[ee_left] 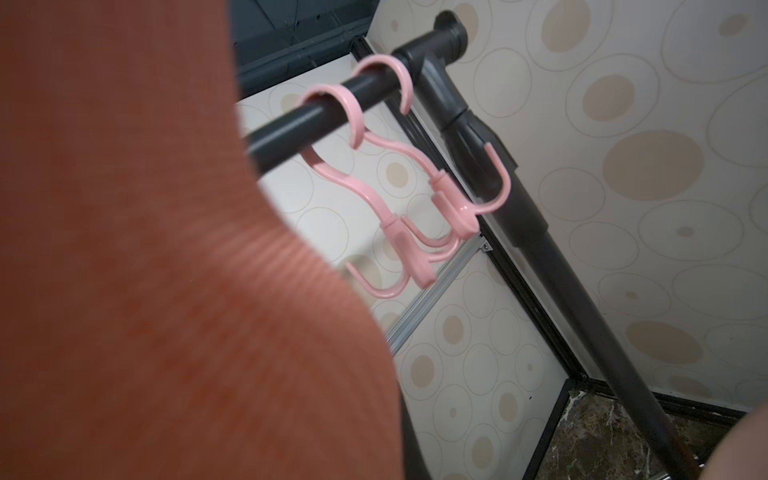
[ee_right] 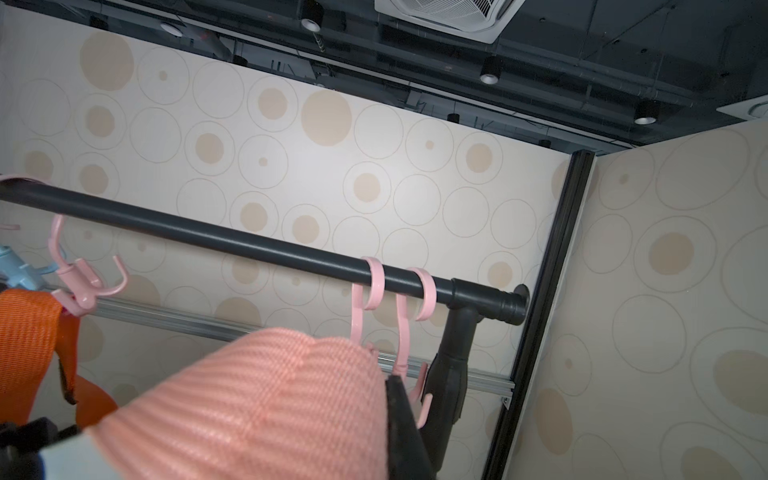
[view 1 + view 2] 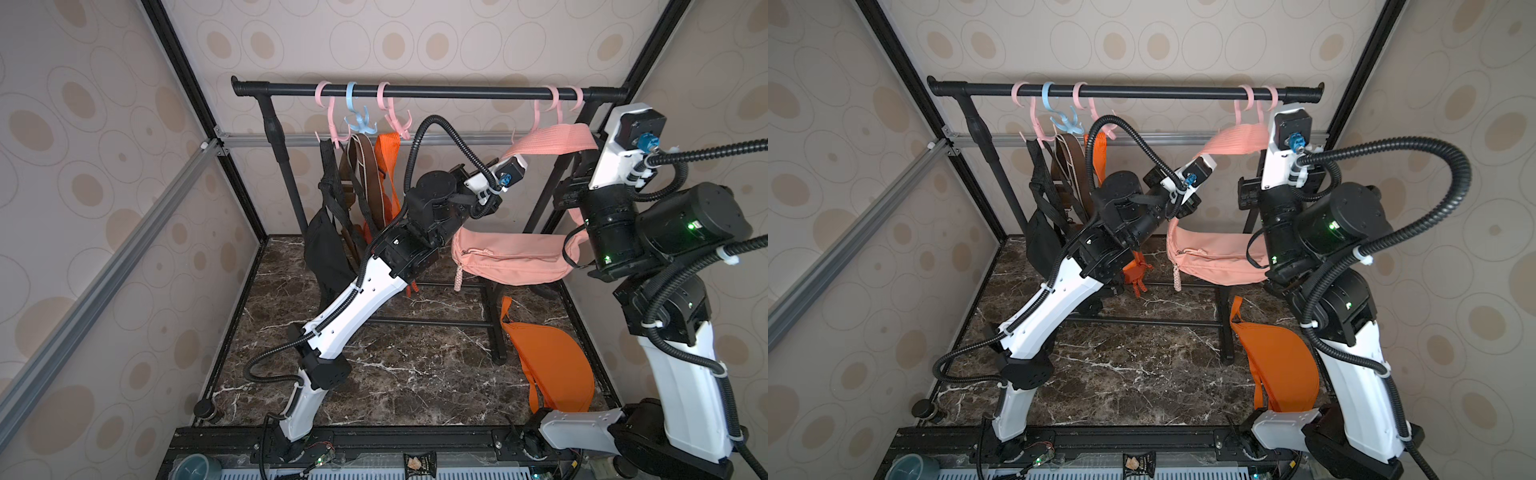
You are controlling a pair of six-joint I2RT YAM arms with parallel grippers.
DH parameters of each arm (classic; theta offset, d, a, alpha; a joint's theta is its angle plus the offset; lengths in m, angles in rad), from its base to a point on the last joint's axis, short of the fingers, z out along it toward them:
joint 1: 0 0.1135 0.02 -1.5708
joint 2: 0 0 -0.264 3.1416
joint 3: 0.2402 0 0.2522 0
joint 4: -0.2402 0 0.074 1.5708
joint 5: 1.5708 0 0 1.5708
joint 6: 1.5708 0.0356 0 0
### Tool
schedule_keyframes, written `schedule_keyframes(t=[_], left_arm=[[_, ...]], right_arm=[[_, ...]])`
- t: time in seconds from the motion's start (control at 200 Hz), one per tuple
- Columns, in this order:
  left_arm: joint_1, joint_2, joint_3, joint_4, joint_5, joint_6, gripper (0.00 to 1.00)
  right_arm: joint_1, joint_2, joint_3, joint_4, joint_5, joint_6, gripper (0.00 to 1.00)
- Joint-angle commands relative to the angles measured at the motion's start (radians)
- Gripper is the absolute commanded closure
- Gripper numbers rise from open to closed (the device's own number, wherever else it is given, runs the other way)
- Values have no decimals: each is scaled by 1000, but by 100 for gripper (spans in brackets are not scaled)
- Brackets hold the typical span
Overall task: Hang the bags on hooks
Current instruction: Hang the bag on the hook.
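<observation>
**Strap stretched below the end hooks, bag not yet hung**

The pink bag (image 3: 513, 257) hangs in the air in front of the rack, clear of the marble floor (image 3: 374, 374). All its weight is carried by its strap (image 3: 552, 141). I hold that strap at two places. My left gripper (image 3: 512, 163) is clamped on the lower end of the raised span. My right gripper (image 3: 595, 146) is clamped on the higher end, close to the rack's upright. In the right wrist view one dark finger (image 2: 401, 419) presses against the ribbed webbing. The left wrist view is half filled by the same webbing, so close that my fingers there are hidden.

The span lies just under the two empty pink hooks (image 3: 555, 106) at the end of the black rail (image 3: 415, 91). It looks near their lower prongs, but I cannot tell whether it touches them.

I judge the risks from here as these:

- The hooks hang loose on the rail. A push from the strap could swing or turn them, and the webbing would slide past a prong instead of over it.
- The strap is wide and the prongs are short, so only one edge may catch. It would then slip off once I let go.
- The two hooks sit close together, so the strap could wedge between them.
- My right wrist is tight against the upright, and lifting further may knock it.

A dropped bag would land beside the orange bag (image 3: 548, 365) already lying on the floor.
</observation>
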Motion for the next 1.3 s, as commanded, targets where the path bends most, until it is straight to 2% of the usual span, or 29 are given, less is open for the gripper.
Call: schedule_keyframes(t=[0.0, 0.175, 0.345, 0.605, 0.79, 0.86, 1.06, 1.185, 1.296], left_arm=[[29, 40, 41, 94, 92, -63, 100], [104, 61, 49, 192, 179, -209, 100], [117, 58, 57, 223, 210, -223, 100], [141, 39, 8, 324, 202, -233, 100], [179, 80, -40, 410, 191, -248, 100], [196, 93, -41, 439, 191, -271, 100], [236, 102, -9, 483, 195, -314, 100], [247, 100, -22, 463, 210, -324, 100], [246, 108, -51, 441, 220, -326, 100]], right_arm=[[-82, 49, 78, -83, -52, 121, 100], [-182, 156, 234, -163, -126, 204, 100], [-222, 194, 285, -172, -196, 278, 100], [-233, 233, 335, -140, -231, 276, 100], [-315, 285, 333, -155, -292, 342, 100], [-380, 319, 374, -175, -335, 388, 100], [-397, 392, 485, -200, -384, 419, 100], [-398, 397, 477, -222, -378, 432, 100], [-399, 366, 395, -201, -364, 436, 100]])
